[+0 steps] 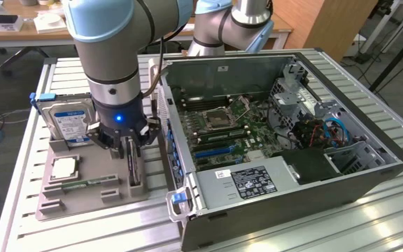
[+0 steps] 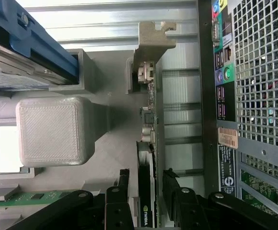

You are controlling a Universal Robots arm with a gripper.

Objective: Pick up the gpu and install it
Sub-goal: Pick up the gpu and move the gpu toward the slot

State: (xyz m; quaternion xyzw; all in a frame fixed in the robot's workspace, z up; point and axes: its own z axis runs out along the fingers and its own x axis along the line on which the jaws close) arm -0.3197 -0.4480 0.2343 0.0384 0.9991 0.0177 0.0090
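Gpu (image 1: pixel 135 173) (image 2: pixel 146 153) stands on its long edge in a slot of the grey holder (image 1: pixel 82 203) (image 2: pixel 115 148), along the holder's edge nearest the open computer case (image 1: pixel 272 212) (image 2: pixel 263 72), with its metal bracket end pointing toward the table's far edge. The gripper (image 1: pixel 132 153) (image 2: pixel 146 173) is down over the card. Its two black fingers (image 2: pixel 123 189) straddle the board, one on each side at a narrow spread, and the wrist view shows a slim gap on either side, so nothing is clamped. On the same holder, the hard drive (image 1: pixel 69 118) (image 2: pixel 14 72) stands upright at the far corner away from the case. The processor chip (image 1: pixel 63 168) (image 2: pixel 0 148) lies flat in front of the drive, and the green memory stick (image 1: pixel 82 185) (image 2: pixel 33 196) lies closer to the near edge. Holder and case sit side by side on the slatted metal table (image 1: pixel 103 233) (image 2: pixel 105 19).
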